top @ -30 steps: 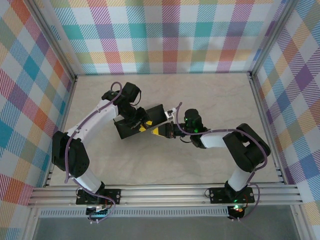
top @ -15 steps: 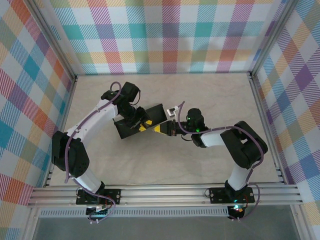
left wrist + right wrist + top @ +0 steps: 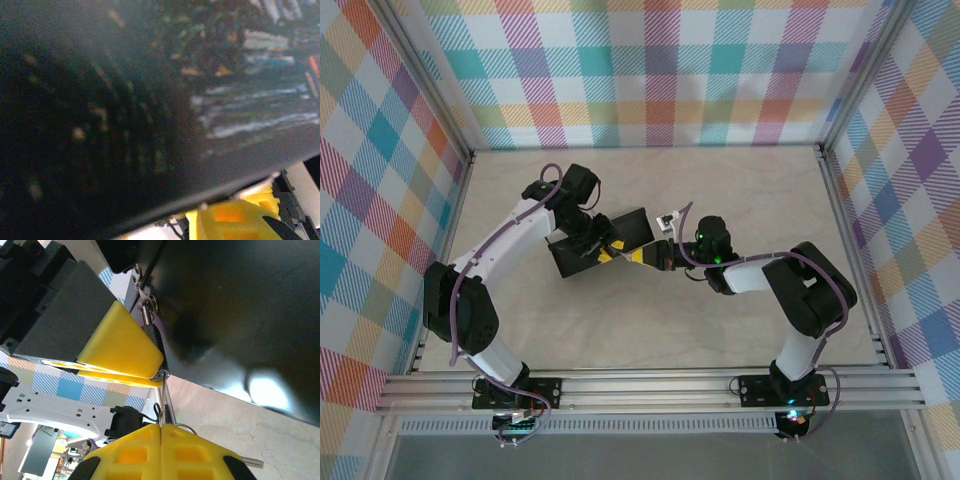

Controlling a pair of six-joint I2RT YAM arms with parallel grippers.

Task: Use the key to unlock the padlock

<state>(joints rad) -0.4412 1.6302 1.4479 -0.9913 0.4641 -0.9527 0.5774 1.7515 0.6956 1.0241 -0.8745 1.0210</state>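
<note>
Left gripper (image 3: 159, 371) pinches the padlock (image 3: 151, 335), hanging off the box (image 3: 240, 315), so I can keep it steady. My right gripper (image 3: 161, 432), clamped on the key (image 3: 162, 400), lines the tip up at the padlock's bottom end.

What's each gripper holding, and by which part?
Right gripper: key, pinched at its head, blade sticking out toward the padlock. Left gripper: padlock, clamped by its body.
</note>
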